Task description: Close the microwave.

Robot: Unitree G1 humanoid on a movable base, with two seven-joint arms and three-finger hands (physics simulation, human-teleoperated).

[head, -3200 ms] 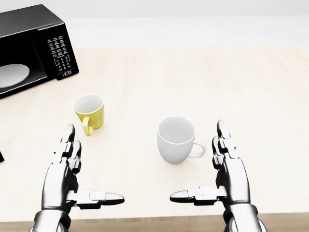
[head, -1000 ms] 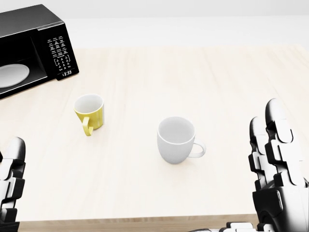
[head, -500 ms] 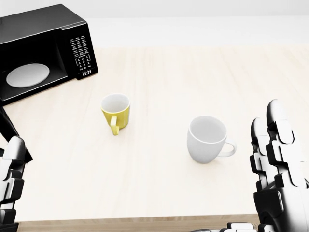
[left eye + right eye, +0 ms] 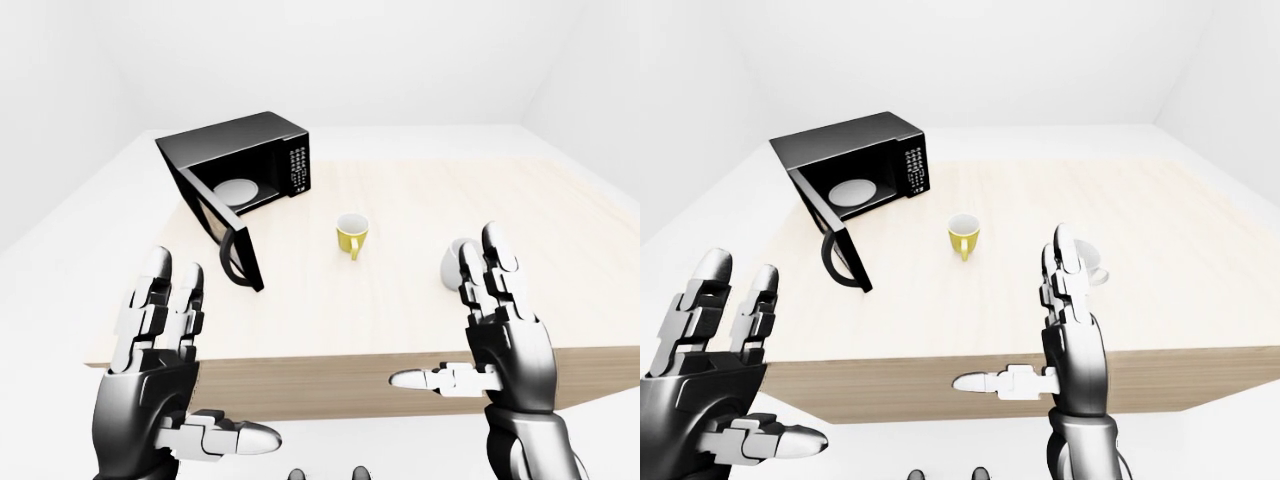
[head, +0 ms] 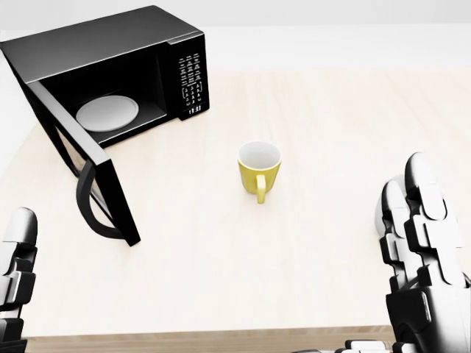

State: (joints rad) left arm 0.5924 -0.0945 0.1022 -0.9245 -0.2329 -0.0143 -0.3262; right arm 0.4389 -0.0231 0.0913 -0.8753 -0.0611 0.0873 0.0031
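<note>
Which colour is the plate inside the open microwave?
White; the plate inside the black microwave shows best in the head view.

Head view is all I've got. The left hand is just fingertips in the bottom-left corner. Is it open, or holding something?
Observer: Open and empty. The left-eye view shows the whole left hand, fingers upright and spread, thumb out to the right.
Operator: White mug? Can't find it.
Observer: It's behind your right hand. The right-eye view shows the white mug on the table, to the right of the yellow mug.
Operator: Either hand at the door?
Observer: No. The microwave door stands swung open, and both hands hover short of the table's near edge.
</note>
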